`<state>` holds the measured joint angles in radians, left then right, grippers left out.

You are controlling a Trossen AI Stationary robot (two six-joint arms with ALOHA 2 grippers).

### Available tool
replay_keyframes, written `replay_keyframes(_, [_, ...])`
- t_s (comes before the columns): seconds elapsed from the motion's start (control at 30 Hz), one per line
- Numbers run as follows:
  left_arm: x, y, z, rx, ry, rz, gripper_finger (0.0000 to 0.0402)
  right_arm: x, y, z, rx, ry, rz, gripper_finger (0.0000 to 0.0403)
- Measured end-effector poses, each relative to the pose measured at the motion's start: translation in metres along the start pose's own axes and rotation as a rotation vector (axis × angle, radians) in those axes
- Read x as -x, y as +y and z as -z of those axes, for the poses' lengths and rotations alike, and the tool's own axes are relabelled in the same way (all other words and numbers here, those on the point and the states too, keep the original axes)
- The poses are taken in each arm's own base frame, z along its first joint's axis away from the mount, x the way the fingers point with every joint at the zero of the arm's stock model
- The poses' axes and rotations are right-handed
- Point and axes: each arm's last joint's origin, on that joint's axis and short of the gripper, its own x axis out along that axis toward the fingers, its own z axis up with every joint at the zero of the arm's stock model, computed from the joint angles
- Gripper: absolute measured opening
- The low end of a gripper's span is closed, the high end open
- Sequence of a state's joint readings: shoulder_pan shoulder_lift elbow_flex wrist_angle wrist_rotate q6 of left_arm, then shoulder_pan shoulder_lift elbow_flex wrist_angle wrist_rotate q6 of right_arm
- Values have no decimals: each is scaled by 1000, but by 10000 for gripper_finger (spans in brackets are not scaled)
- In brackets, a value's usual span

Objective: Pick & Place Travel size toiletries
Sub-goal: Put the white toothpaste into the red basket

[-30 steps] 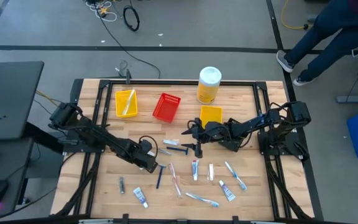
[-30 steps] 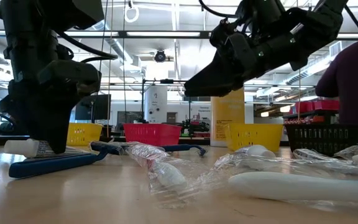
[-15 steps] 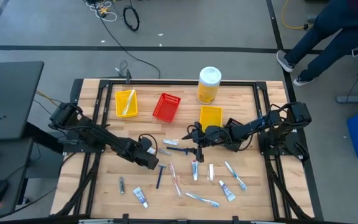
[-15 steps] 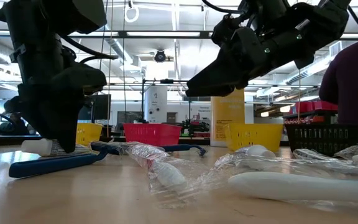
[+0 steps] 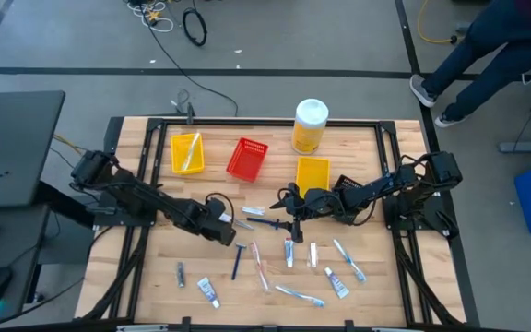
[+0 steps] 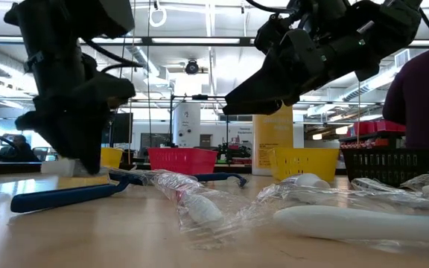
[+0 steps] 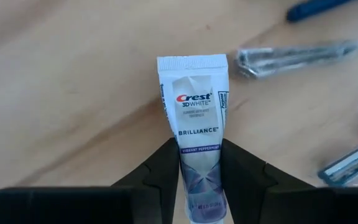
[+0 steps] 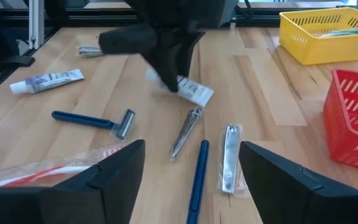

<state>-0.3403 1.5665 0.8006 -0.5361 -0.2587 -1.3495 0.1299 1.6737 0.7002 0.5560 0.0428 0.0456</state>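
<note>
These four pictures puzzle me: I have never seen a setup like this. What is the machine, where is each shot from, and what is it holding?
Two dark robot arms work at a wooden table. One picture looks straight down, one sits level with the tabletop, and two come from cameras on the arms' wrists. Scattered on the table are small toiletries: a blue razor, a wrapped toothbrush and a nail clipper. Behind stand a yellow bin, a red bin and a big yellow bottle. The left pincer grips a toothpaste tube. The right pincer hangs open above the table, holding nothing.
</note>
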Motion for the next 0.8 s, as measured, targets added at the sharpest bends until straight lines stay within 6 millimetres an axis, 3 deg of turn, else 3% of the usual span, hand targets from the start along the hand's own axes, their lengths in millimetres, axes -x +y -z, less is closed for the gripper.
replay_keyframes(0.17, [20, 9, -17, 4, -108, -3, 114, 0, 0, 1, 0, 11, 1, 260])
replay_keyframes(0.4, [37, 19, -56, -93, -321, 1, 114, 0, 0, 2, 1, 21, 1, 263])
replay_keyframes(0.63, [32, 25, -114, -157, -494, 39, 114, 0, -3, 3, 1, 32, 61, 276])
replay_keyframes(0.8, [34, 41, -156, -172, -615, 62, 114, 0, -7, 5, -4, 55, 75, 275])
